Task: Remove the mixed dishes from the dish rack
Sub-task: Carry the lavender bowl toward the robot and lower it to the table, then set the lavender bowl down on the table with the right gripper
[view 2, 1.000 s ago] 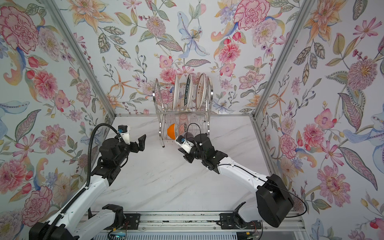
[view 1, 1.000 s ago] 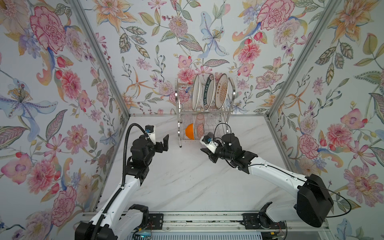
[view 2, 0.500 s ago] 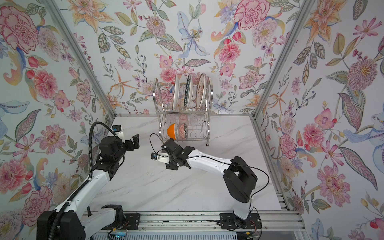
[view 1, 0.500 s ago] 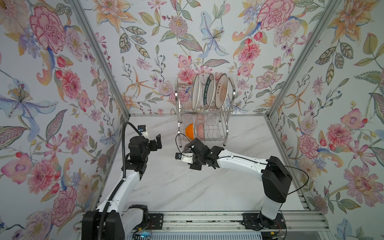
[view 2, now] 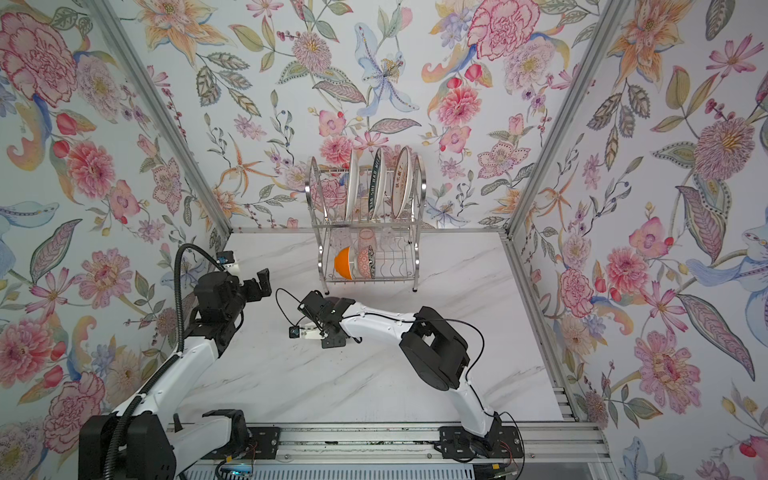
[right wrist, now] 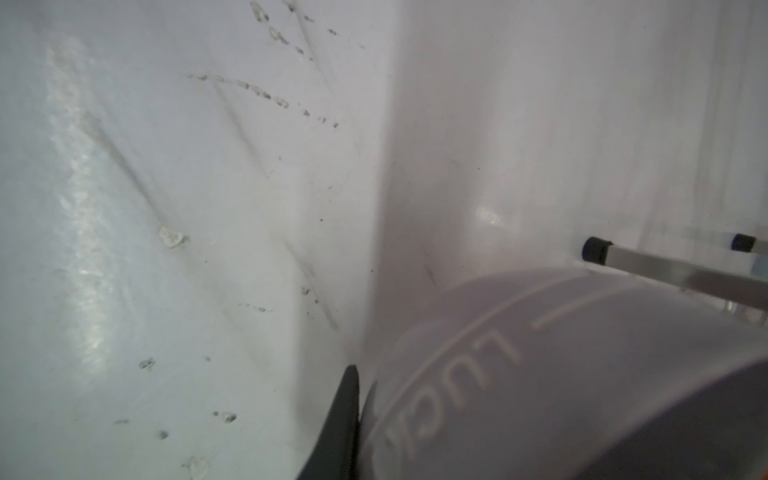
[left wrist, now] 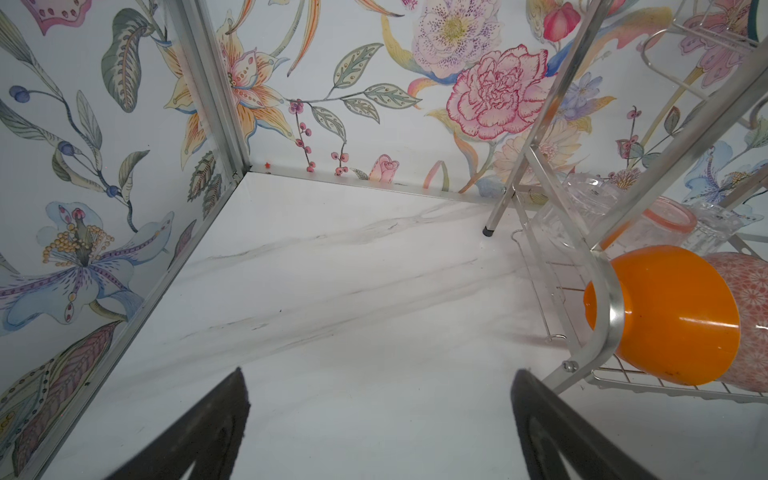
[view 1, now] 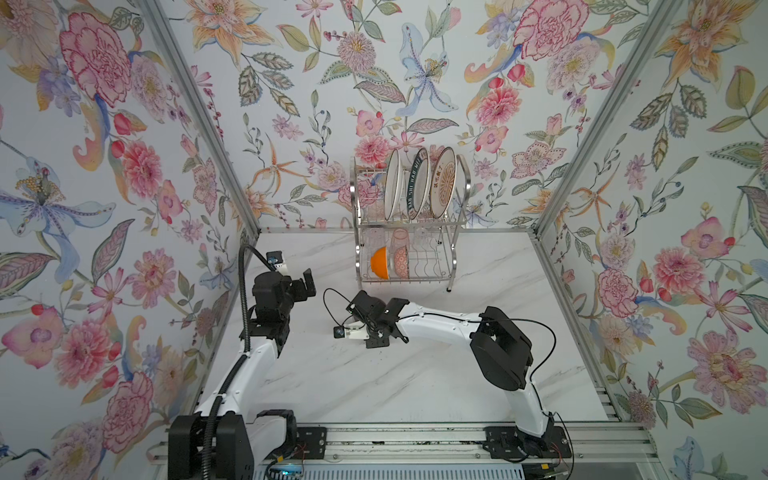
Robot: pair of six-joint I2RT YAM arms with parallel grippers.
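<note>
Lilac bowl (right wrist: 582,374) is clamped at its rim by the right gripper (right wrist: 361,419), close to the bench (view 1: 374,382) before the dish rack (view 1: 415,225); the left gripper (left wrist: 380,415) is spread wide open.

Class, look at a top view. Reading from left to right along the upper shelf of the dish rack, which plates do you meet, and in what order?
white plate → teal-lettered plate → orange sunburst plate

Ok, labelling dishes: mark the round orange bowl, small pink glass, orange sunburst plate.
Orange bowl (left wrist: 673,320): left wrist view, outer wall.
Pink glass (view 1: 400,239): in a top view, side.
Sunburst plate (view 1: 443,183): in a top view, patterned face.
</note>
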